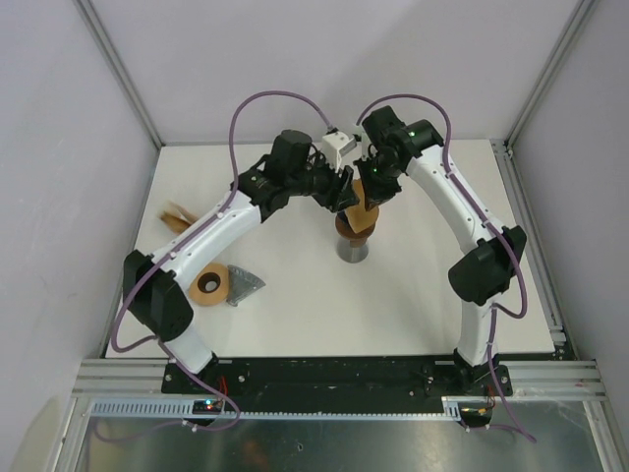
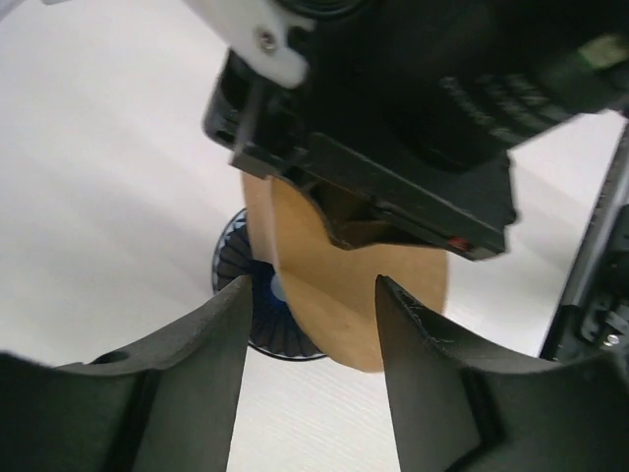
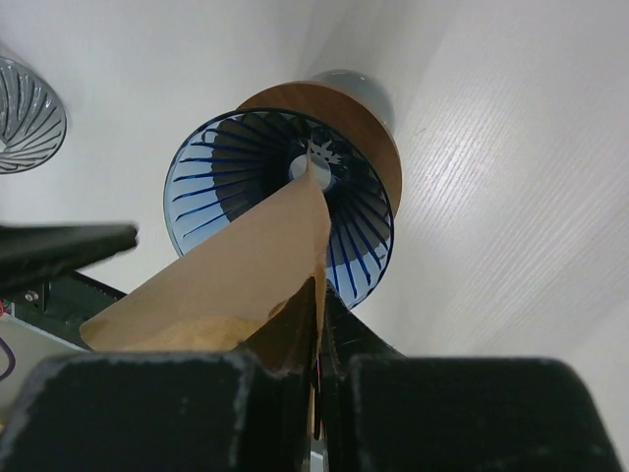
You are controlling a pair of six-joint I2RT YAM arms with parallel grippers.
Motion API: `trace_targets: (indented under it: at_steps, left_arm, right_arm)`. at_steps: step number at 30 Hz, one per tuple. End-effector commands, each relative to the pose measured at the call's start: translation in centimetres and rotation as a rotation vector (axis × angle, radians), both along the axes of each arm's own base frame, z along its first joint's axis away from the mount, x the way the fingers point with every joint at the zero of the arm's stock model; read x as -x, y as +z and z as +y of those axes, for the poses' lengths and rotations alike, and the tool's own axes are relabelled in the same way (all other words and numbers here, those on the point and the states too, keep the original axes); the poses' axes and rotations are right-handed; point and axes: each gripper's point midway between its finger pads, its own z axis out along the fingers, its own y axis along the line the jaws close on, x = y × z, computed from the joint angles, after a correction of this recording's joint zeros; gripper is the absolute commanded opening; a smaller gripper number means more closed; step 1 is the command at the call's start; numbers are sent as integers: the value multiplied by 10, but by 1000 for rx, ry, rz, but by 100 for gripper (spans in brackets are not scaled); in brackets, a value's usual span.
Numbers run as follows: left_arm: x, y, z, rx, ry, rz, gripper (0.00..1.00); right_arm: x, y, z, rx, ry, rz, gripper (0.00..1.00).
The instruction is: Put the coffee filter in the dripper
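A brown paper coffee filter [image 3: 231, 275] hangs from my right gripper [image 3: 321, 295], which is shut on its edge. Its tip points down into the blue ribbed dripper [image 3: 218, 157], which sits on a wooden collar over a grey stand [image 1: 353, 250]. In the top view the filter [image 1: 362, 212] is above the dripper at the table's middle. My left gripper [image 2: 313, 300] is open and empty, its jaws standing on either side of the filter [image 2: 364, 305] without touching it. The dripper's rim [image 2: 236, 264] shows behind the filter.
A second, clear ribbed dripper [image 3: 25, 113] lies to the left. A wooden ring [image 1: 208, 284] and a grey holder [image 1: 246, 285] lie at the front left. More brown filters [image 1: 178, 216] lie at the left edge.
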Motion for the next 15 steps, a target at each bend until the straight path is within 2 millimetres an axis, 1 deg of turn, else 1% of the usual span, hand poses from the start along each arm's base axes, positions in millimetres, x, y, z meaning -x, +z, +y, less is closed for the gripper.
trace_targets:
  at_steps: [1,5,8,10,12,15]
  left_arm:
    - [-30,18,5,-31,75,-139,52]
    - [-35,12,5,-49,81,-143,36]
    - [-35,9,4,-53,77,-136,24]
    - [-34,7,3,-52,75,-127,14]
    - [-33,5,2,-49,70,-120,6]
    - [-34,2,2,-50,74,-108,1]
  right_arm:
    - [8,8,-1,-3,25,14,6]
    - [6,8,-3,1,24,8,13]
    - [4,11,-7,10,15,-8,24]
    - [2,16,-9,7,7,-28,29]
    - [0,24,-10,-5,-2,-59,33]
    - [-5,34,-15,-2,-20,-111,39]
